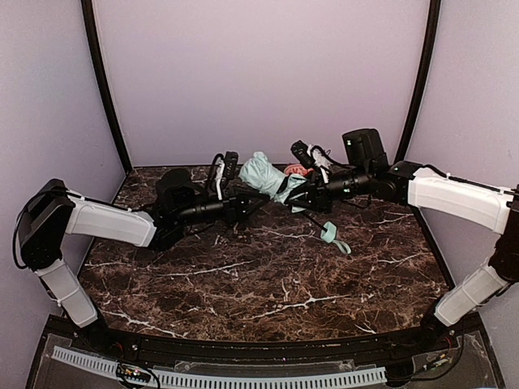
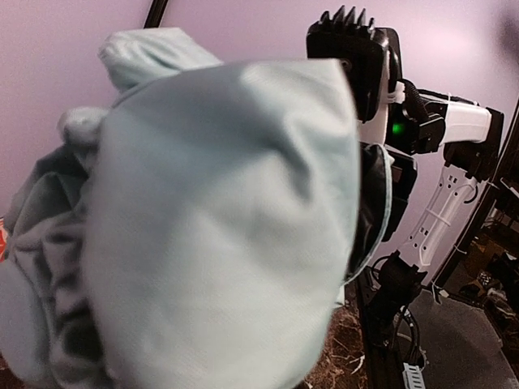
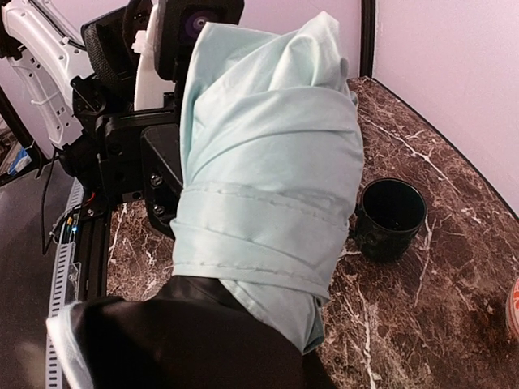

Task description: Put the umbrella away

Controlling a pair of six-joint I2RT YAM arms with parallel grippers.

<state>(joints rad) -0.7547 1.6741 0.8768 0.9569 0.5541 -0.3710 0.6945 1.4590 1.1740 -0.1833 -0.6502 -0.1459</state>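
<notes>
Bunched umbrella (image 1: 263, 176) at far centre, between the arms — left gripper (image 1: 250, 197) pressed together at its left side; right gripper (image 1: 297, 194) at its right — jaws hidden, grip cannot be told

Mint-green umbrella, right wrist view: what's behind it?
Behind the pale mint-green folded umbrella: the left arm's black wrist and camera. Fabric covers its tip. A dark green mug stands on the brown marble table alongside.
</notes>
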